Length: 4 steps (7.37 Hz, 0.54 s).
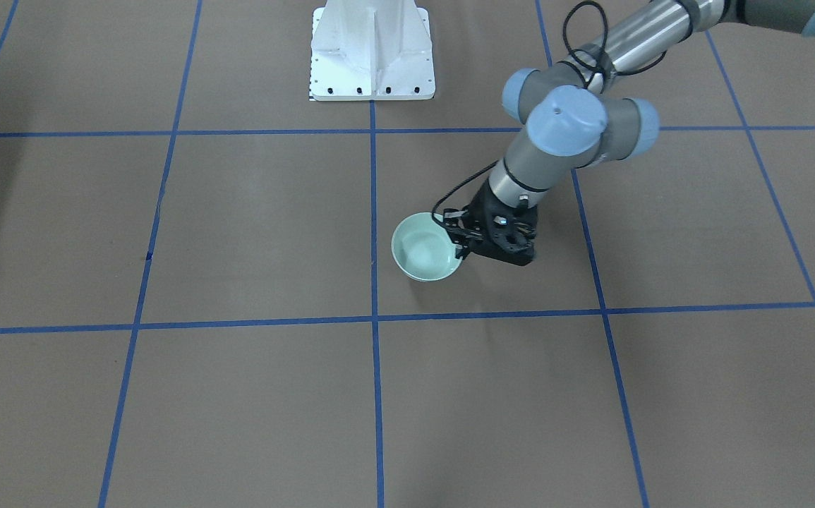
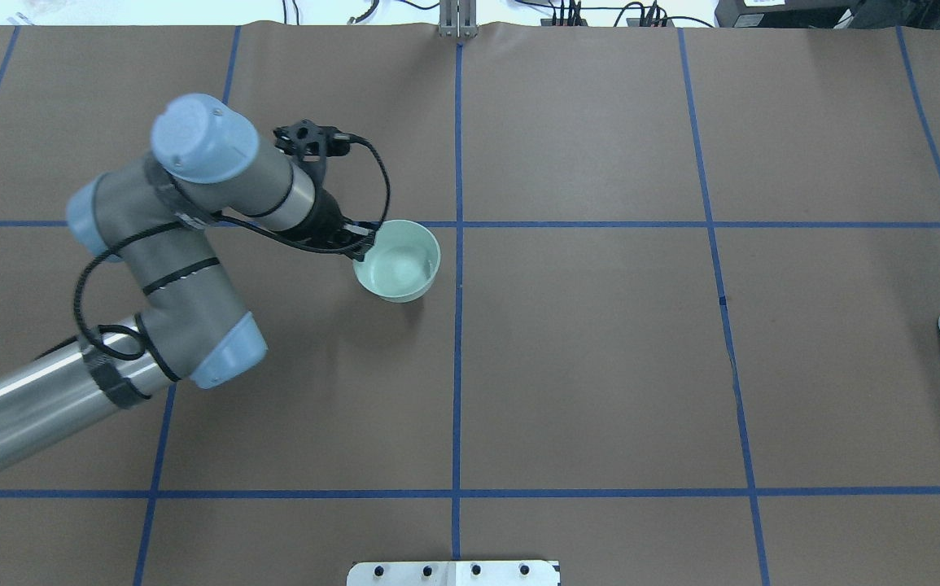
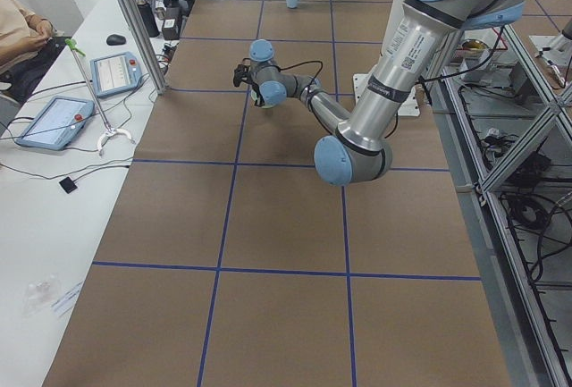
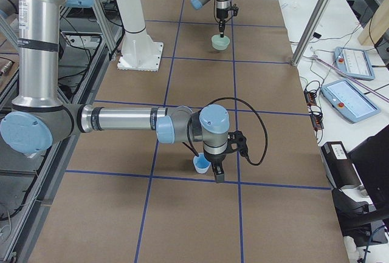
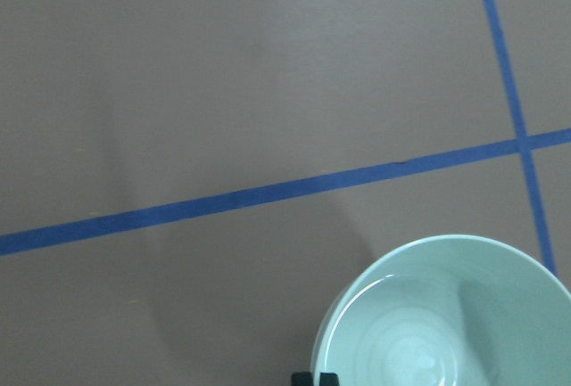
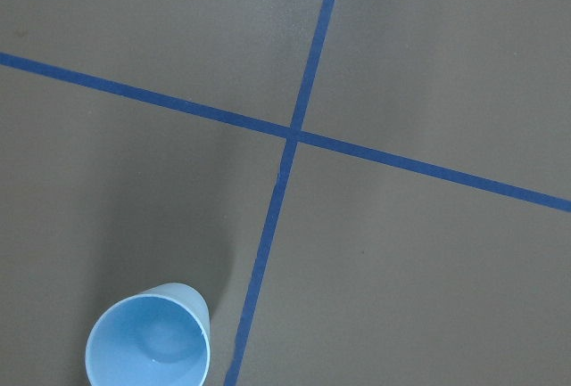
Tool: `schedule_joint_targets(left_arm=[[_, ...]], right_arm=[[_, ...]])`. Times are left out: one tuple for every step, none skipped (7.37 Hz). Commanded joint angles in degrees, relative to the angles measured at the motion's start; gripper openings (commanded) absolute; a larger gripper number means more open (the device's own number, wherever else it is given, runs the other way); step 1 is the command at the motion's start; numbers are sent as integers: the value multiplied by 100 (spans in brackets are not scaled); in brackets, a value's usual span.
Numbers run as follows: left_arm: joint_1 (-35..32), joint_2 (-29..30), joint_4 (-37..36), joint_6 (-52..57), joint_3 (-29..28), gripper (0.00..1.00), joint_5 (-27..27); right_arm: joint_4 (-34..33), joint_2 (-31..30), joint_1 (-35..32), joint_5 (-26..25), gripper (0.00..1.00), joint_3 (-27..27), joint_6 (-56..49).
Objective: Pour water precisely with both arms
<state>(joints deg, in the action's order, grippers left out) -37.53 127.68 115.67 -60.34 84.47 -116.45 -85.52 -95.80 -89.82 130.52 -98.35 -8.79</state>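
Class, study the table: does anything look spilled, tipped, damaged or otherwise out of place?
Nothing stands out. The green bowl and the blue cup are both upright, and the brown paper around them shows no puddle or stain.

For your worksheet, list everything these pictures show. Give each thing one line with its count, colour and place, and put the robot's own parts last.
table: one, brown covering, fills the scene
tape lines: several, blue, form a grid across the table
bowl: one, pale green, near the table's middle, on the robot's left side
water: clear, seemingly faint ripples in the bowl's bottom
cup: one, light blue, upright, far out on the robot's right side
pedestal: one, white, at the robot's edge of the table
control tablets: two, grey, on the white side bench
left arm: one, grey with light-blue caps, reaches to the bowl
left gripper: one, black, at the bowl's rim
right arm: one, same colours, reaches to the cup
right gripper: one, black, beside the cup
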Motion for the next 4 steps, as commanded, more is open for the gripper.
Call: schedule_joint_targets(left_arm=[[395, 686, -1, -206, -614, 0, 342], [431, 706, -1, -206, -624, 0, 351], [431, 706, -1, -206, -624, 34, 351], [431, 688, -1, -197, -598, 99, 412]], right_arm=[[0, 0, 0, 0, 100, 9, 0], [0, -9, 0, 0, 100, 9, 0], [0, 0, 0, 0, 100, 9, 0], [0, -9, 0, 9, 100, 0, 9]])
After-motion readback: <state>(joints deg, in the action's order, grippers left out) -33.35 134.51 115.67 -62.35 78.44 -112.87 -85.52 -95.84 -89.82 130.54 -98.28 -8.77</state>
